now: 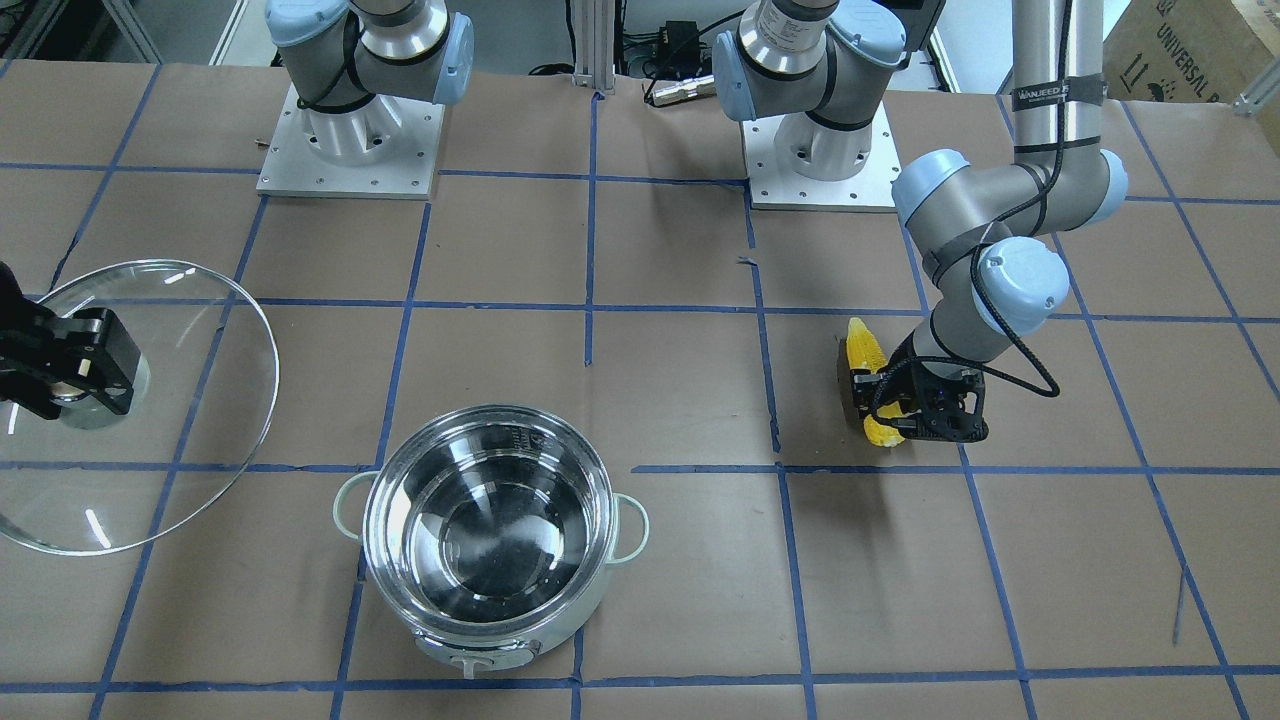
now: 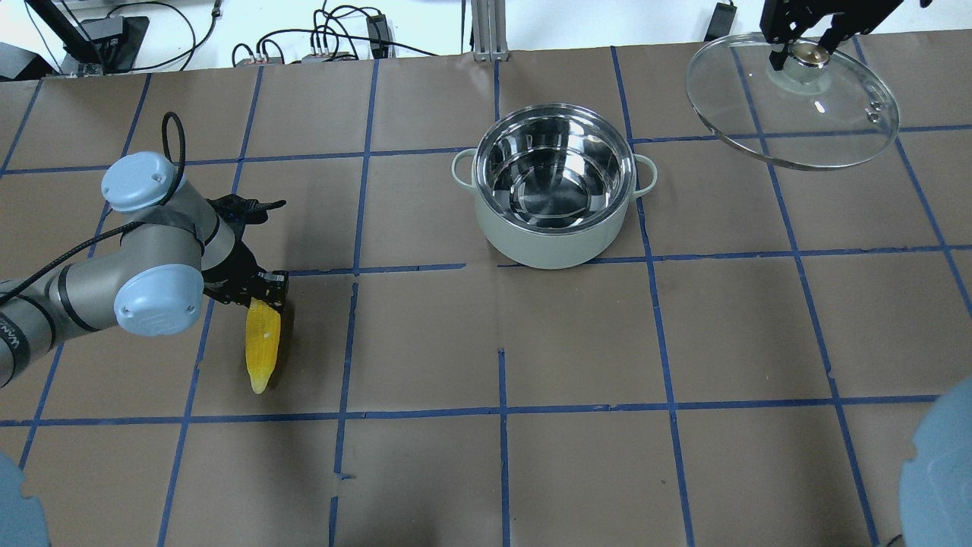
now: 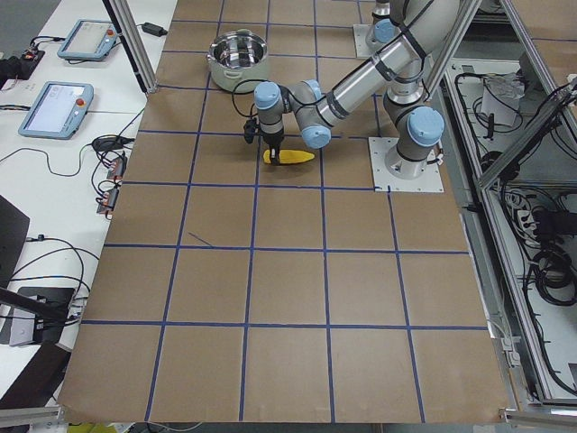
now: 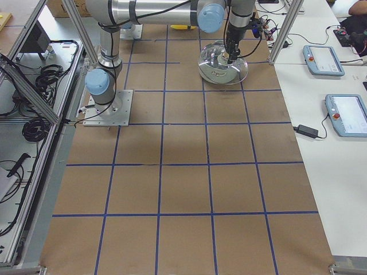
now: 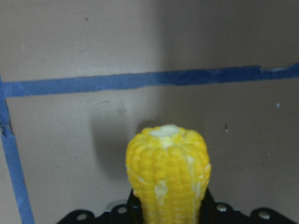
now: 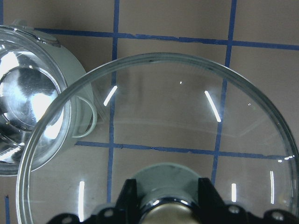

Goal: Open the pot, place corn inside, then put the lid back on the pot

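in the overhead view's lower left, the left gripper [image 2: 263, 293] pinched the corn [image 2: 262, 346] by its thick end, low by the table [image 2: 683, 342]; whether it was lifted was unclear. mid-frame, the pot [image 2: 554, 237] stood open and empty, ready for it. upper right, the right gripper [image 2: 805, 50] clamped the lid [image 2: 835, 133] by its knob, level and off to one side, likely so the pot's mouth was clear.

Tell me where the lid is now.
In the overhead view, the lid is at upper right, held in the right gripper, to the right of the open pot.
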